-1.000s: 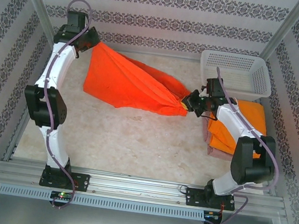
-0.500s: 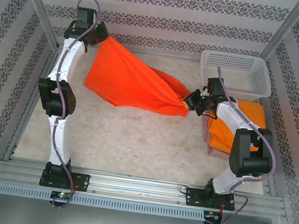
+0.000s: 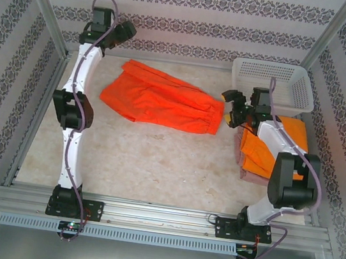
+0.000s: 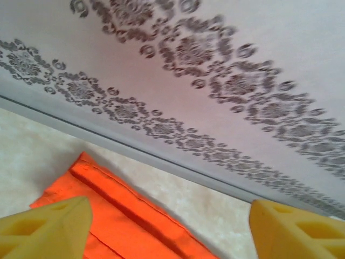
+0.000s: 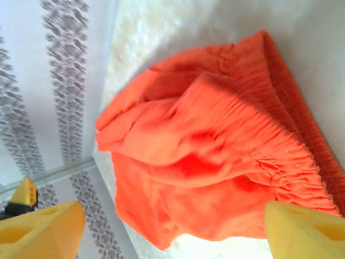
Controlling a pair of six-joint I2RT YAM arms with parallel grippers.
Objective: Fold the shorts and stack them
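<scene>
The pale marbled table [image 3: 155, 165] carried the bright red-orange shorts [image 3: 161, 97] lying flat toward twelve o'clock, a white mesh basket [image 3: 304, 90] at two o'clock, and, at three o'clock, the pink shorts [image 3: 253, 177] beneath the orange shorts [image 3: 292, 130].

The left arm [image 3: 84, 72] and right arm [image 3: 273, 140] share white links, black joints, trailing purple cables and yellow jaws.

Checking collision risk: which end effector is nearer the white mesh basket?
Right. The right end effector is at the near-left corner of the basket; the left end effector is well away, across the workspace by the back wall.
</scene>
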